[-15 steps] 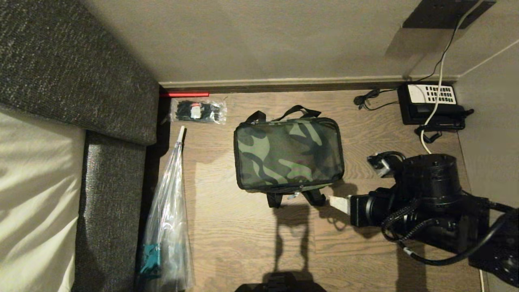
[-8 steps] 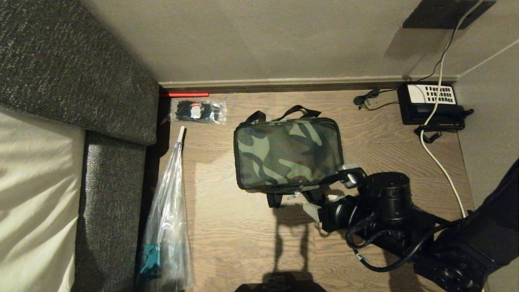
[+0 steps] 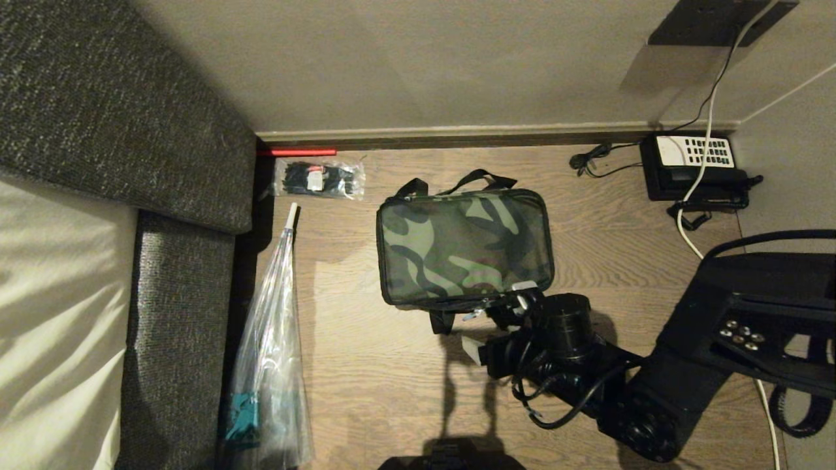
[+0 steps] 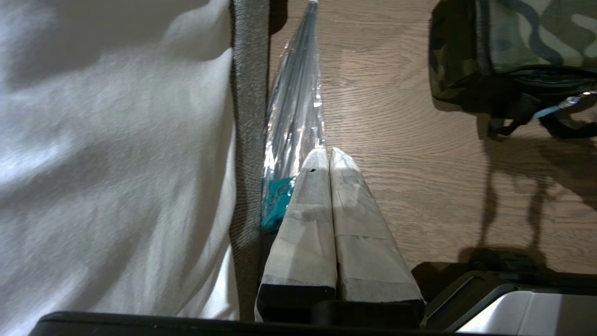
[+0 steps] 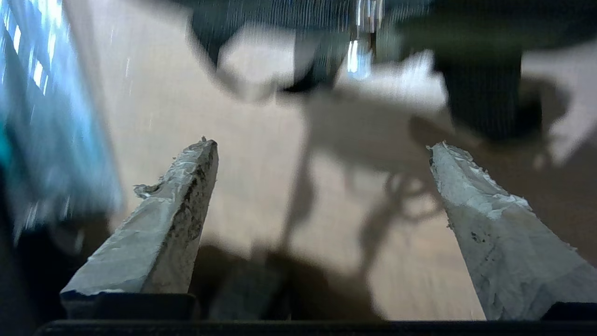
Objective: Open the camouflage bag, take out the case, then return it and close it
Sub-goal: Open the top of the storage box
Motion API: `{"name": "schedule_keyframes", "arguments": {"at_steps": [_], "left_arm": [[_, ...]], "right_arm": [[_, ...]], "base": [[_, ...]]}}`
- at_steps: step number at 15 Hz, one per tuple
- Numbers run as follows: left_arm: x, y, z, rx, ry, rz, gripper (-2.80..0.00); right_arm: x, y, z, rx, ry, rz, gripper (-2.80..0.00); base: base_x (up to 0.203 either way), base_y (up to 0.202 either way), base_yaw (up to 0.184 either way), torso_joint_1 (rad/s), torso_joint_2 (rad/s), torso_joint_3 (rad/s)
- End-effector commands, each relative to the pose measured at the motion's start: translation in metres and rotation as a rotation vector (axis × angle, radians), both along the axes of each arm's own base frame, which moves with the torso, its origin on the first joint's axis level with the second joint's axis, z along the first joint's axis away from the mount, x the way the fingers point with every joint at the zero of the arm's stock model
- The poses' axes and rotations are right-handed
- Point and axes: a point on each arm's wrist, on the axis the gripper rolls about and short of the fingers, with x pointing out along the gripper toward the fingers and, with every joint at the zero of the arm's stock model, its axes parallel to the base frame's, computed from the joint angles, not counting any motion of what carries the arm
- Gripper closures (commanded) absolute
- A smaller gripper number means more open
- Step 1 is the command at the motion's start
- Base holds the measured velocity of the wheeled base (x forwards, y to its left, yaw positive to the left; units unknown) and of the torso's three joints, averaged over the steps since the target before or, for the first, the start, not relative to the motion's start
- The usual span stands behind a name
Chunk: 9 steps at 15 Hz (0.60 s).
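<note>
Camouflage bag [image 3: 464, 247] just beyond the spread right gripper [image 3: 494, 326]

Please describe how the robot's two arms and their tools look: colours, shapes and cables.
The right arm is black and bulky, with round joint housings, looped black cables and small silver screws. The right tool has two tapered fingers wrapped in worn whitish tape. The left tool has the same pale taped, wedge-shaped fingers on a black base.
</note>
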Motion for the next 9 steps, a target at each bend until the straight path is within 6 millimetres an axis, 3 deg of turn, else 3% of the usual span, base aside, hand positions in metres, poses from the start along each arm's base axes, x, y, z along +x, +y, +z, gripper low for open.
{"name": "schedule_keyframes", "arguments": {"at_steps": [1,4,9], "left_arm": [[0.000,0.000,0.000,-0.001,-0.001,0.002,0.00],[0.000,0.000,0.000,-0.001,-0.001,0.002,0.00],[0.000,0.000,0.000,-0.001,-0.001,0.000,0.00]], "right_arm": [[0.018,0.012,-0.015,0.021,-0.040,-0.023,-2.80],[0.027,0.018,-0.020,0.033,-0.075,-0.031,-2.80],[0.042,0.011,-0.025,0.047,-0.095,-0.068,-2.80]], "base": [[0.000,0.000,0.000,0.000,0.00,0.000],[0.000,0.000,0.000,0.000,0.00,0.000],[0.000,0.000,0.000,0.000,0.00,0.000]]}}
